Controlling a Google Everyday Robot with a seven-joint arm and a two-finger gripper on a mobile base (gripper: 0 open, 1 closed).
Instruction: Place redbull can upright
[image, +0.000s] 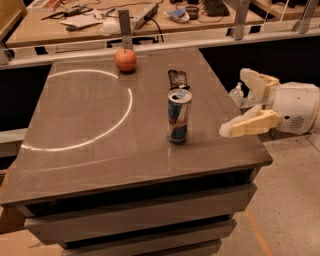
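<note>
The redbull can (178, 116) stands upright on the brown table (90, 125), right of centre, its silver top and pull tab up. My gripper (239, 102) is to the right of the can, at the table's right edge. It is open and empty, a clear gap away from the can. One cream finger (250, 125) is near me and the other finger (256, 80) is further back.
A red apple (126, 60) sits at the table's far edge. A small black packet (177, 78) lies just behind the can. A white arc (100, 135) marks the tabletop on the left. A cluttered desk (150, 15) stands behind a rail.
</note>
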